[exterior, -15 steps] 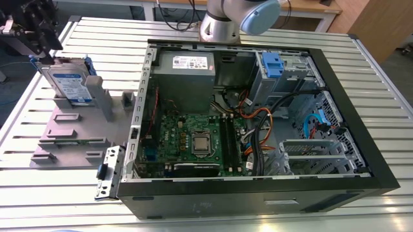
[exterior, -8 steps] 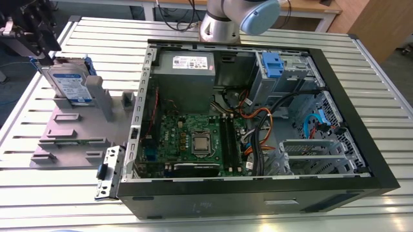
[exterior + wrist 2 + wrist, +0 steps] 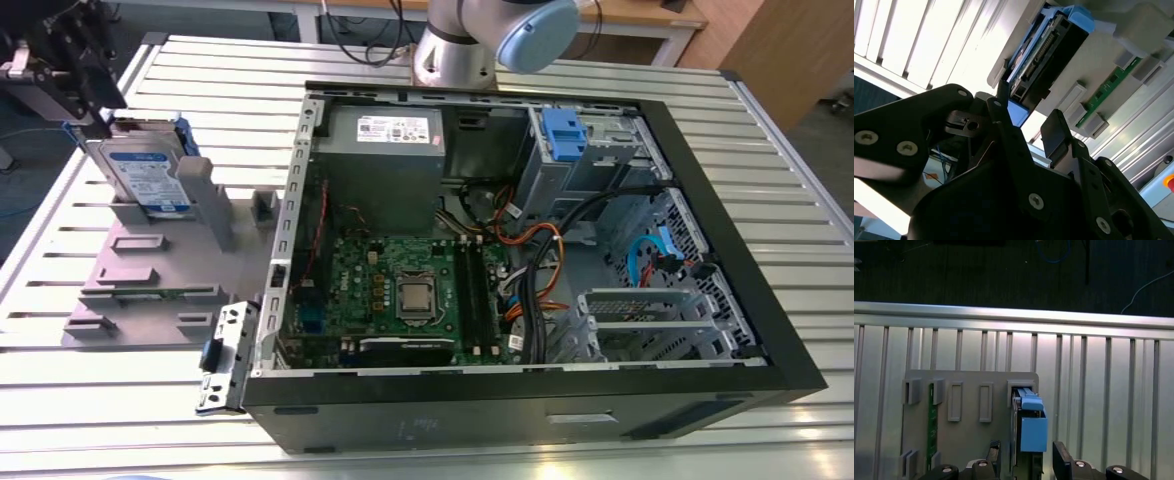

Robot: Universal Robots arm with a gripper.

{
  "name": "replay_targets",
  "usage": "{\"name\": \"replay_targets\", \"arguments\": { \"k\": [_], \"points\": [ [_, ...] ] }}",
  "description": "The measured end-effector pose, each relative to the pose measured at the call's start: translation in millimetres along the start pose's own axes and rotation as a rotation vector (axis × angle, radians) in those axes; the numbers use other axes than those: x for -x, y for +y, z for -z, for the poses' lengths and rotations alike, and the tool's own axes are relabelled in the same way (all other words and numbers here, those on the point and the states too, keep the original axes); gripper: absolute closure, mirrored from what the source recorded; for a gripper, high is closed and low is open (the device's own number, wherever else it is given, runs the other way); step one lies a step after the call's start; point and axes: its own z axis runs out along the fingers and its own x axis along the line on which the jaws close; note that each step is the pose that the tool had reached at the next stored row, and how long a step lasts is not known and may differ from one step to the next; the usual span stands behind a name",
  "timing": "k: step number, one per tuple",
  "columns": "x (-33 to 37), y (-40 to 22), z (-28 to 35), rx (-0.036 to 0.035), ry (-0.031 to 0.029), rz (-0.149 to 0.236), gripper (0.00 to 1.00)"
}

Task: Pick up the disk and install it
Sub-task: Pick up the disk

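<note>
Right: one disk stands upright in the one grey holder on the slatted surface. My pincer hangs over the holder, two fingers spread, one on each side of the disk.

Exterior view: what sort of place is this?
Probably a robotics lab bench: a silver-and-blue robot arm, an open black metal computer case on a ribbed aluminium table, and a blue-framed silver rectangular disk upright in a grey plastic fixture.
</note>
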Motion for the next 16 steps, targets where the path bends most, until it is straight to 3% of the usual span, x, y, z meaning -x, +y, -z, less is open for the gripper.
{"name": "replay_targets", "arguments": {
  "k": [16],
  "points": [
    [-0.1, 2.2, -8.9, -0.0001, 0.0, 0.0, 0.47]
  ]
}}
